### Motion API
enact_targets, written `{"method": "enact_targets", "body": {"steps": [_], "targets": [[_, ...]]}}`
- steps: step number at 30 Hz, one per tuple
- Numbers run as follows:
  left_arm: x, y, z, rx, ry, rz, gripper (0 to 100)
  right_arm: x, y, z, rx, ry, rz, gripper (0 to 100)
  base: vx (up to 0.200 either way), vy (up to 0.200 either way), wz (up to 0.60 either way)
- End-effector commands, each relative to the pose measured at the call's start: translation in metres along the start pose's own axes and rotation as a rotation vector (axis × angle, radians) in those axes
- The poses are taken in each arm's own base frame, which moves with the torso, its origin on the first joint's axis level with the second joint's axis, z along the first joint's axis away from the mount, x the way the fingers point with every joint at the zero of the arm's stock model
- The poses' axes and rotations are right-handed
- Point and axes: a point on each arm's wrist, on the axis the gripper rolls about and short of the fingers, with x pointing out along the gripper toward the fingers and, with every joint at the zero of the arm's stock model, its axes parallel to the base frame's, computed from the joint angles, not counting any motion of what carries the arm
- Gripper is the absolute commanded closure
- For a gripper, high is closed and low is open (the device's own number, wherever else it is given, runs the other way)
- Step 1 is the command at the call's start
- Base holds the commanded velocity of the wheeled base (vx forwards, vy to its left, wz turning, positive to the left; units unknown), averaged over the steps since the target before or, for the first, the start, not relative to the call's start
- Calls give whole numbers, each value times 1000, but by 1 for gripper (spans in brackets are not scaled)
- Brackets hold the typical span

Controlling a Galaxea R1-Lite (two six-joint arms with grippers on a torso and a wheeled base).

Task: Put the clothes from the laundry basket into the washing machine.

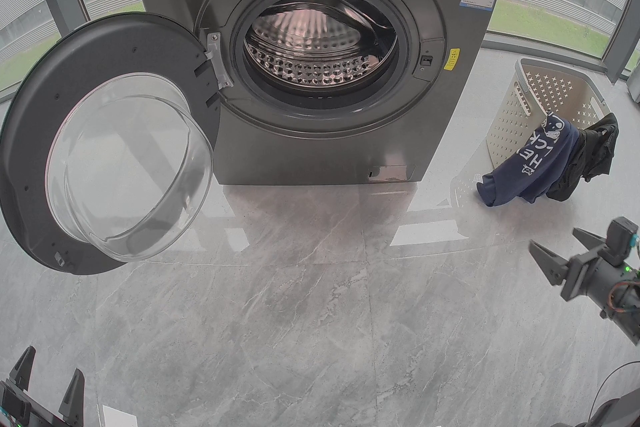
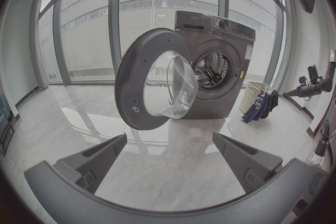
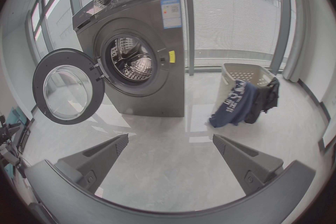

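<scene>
The grey washing machine [image 1: 320, 48] stands ahead with its round door [image 1: 107, 141] swung wide to the left, and the steel drum [image 1: 320, 45] holds nothing that I can see. To its right sits the white laundry basket [image 1: 527, 108]. A navy printed shirt [image 1: 533, 165] and a black garment [image 1: 593, 155] hang over the basket's near rim onto the floor. My right gripper [image 1: 567, 251] is open, low on the right, a short way in front of the clothes. My left gripper [image 1: 47, 381] is open at the lower left, far from the basket.
Grey marble floor [image 1: 320, 315] spreads between me and the machine. The open door juts out over the floor on the left. Tall windows [image 2: 87, 25] run behind the machine, and a wall [image 3: 315, 60] lies to the right of the basket.
</scene>
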Motion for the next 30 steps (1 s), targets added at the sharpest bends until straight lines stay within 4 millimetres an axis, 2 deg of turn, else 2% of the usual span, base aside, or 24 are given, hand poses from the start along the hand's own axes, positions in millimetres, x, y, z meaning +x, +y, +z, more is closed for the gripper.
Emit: {"method": "enact_targets", "body": {"steps": [1,6,15,24,26,30], "targets": [[0,0,-4,0,6,1,0,-137,-37,-80,-28,-116,-212,0,0,0,0],[0,0,-4,1,6,1,0,-149,-38,-100,-23,-130,-233,0,0,0,0],[0,0,-4,0,6,1,0,-156,-34,-103,-1,-202,-363,0,0,0,0],[0,0,-4,0,4,1,0,-156,-32,-105,-2,-212,-231,0,0,0,0],[0,0,-4,-2,6,1,0,-157,-30,-104,-13,-194,-143,0,0,0,0],[0,0,-4,-2,6,2,0,-155,-31,-111,-7,-164,-188,0,0,0,0]]}}
